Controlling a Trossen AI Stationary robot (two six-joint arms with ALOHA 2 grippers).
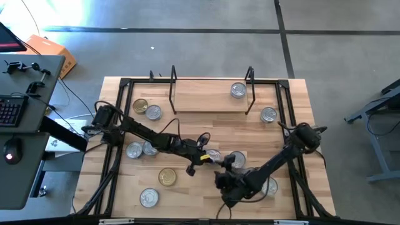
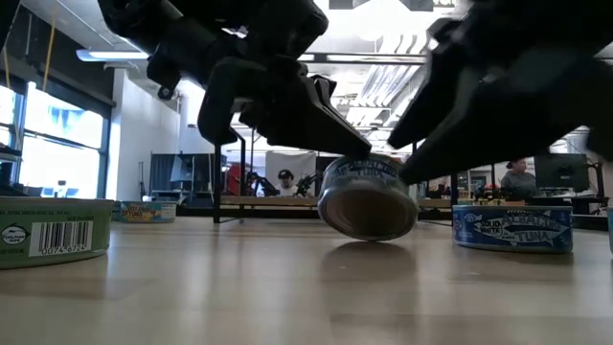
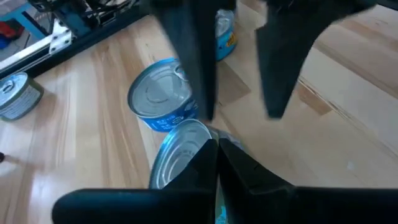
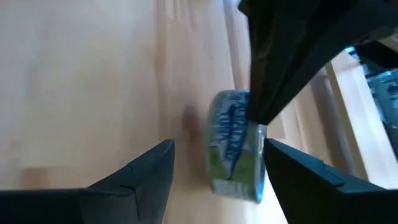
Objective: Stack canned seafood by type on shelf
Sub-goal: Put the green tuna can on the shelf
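A blue-labelled tin (image 2: 369,196) stands tilted on its lower edge at the table's near middle, also in the high view (image 1: 215,155). My left gripper (image 2: 359,149) is shut, its tips on the tin's upper left. My right gripper (image 4: 217,174) is open, and the tin (image 4: 236,146) stands between its fingers. A second blue tin (image 3: 161,96) lies flat just beyond. The shelf (image 1: 212,100) sits at the far side with one silver tin (image 1: 238,90) on it. Other tins, two of them gold-lidded (image 1: 167,177), lie scattered over the table. My left gripper presses its shut fingertips (image 2: 354,144) on the tilted tin's upper rim (image 3: 202,127), slanting down from the table's left. The tin leans with its lower edge (image 2: 374,235) on the table. My right gripper has one fingertip (image 2: 410,171) against the tin's upper right edge (image 2: 400,177), slanting down from the right; its other finger (image 4: 146,171) stands apart from the tin.
Two tins (image 1: 141,149) lie under the left arm, and one (image 1: 269,185) lies beside the right arm. A gold tin (image 1: 140,105) and a silver one (image 1: 153,112) sit at far left, another (image 1: 269,114) right of the shelf. People sit in the room behind (image 2: 283,177).
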